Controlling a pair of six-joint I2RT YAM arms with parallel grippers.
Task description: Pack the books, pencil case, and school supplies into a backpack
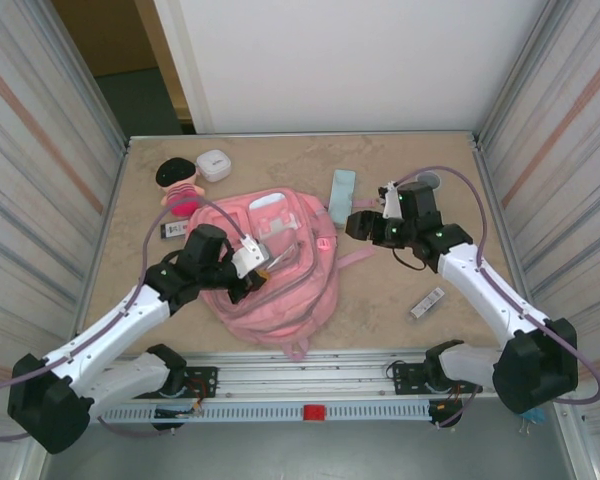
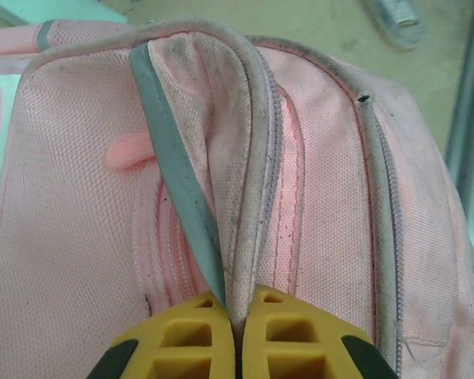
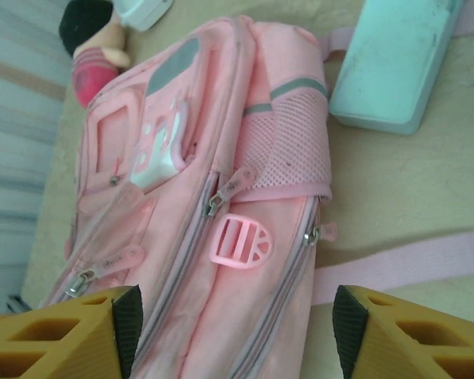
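Pink backpack [image 1: 290,290] lies mid-worktop. Left claw [image 2: 237,332] pinched tight on fabric fold beside zip. Right claw [image 3: 235,316] gapes wide, empty, near backpack's side pocket. Mint pencil case [image 1: 342,192] just beyond, toward far edge. Risk: thin fold slips free, opening flops closed.

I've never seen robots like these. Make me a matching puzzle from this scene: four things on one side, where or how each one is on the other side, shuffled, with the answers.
Things
1. pencil case
2. doll
3. left gripper
4. right gripper

Place, colour or state
A. open, holding nothing
B. beside the small white box
C. shut on a fold of the pink backpack
D. mint green, lying flat

Pairs: 1-D, 2-B, 3-C, 4-A
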